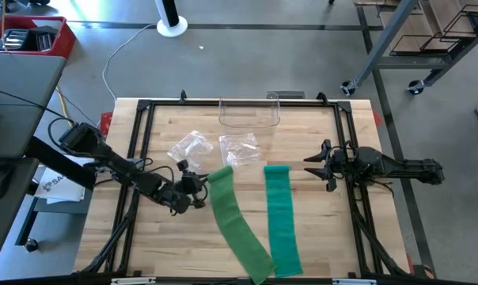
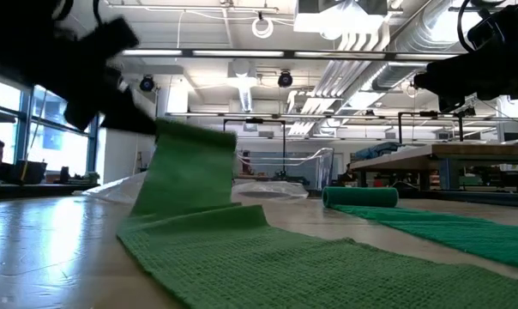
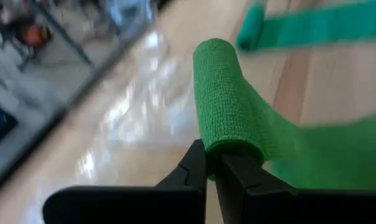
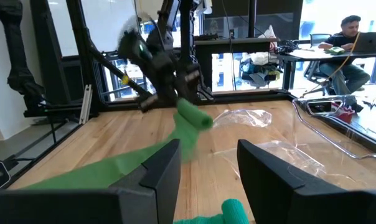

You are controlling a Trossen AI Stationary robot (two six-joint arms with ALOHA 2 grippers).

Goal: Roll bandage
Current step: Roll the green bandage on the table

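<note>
A light green bandage [image 1: 237, 226] lies in a strip slanting from the near edge toward the table's middle. Its far end is a small roll [image 3: 228, 93], raised off the wood, and my left gripper [image 3: 213, 163] is shut on it, reaching in from the table's left [image 1: 202, 190]. The low view shows the strip rising steeply to that roll [image 2: 190, 167]. A darker green bandage [image 1: 280, 222] lies flat to its right, its rolled far end [image 2: 359, 197] on the table. My right gripper [image 1: 316, 166] waits open at the right, level, nothing between its fingers [image 4: 157, 171]. My left gripper pinches the roll at its open end nearest the arm [image 3: 231, 148] between its two fingers. The fingers come from the table's left, slanting slightly down, roughly along the roll's axis. The roll is lifted clear; the strip [image 2: 242, 257] hangs from it and trails along the table.
A clear plastic box [image 1: 249, 115] stands at the far middle, with two crumpled clear bags [image 1: 190, 146] [image 1: 240, 146] in front of it. Black frame rails [image 1: 140, 150] border the table. A person [image 4: 353, 31] sits at a desk beyond the table.
</note>
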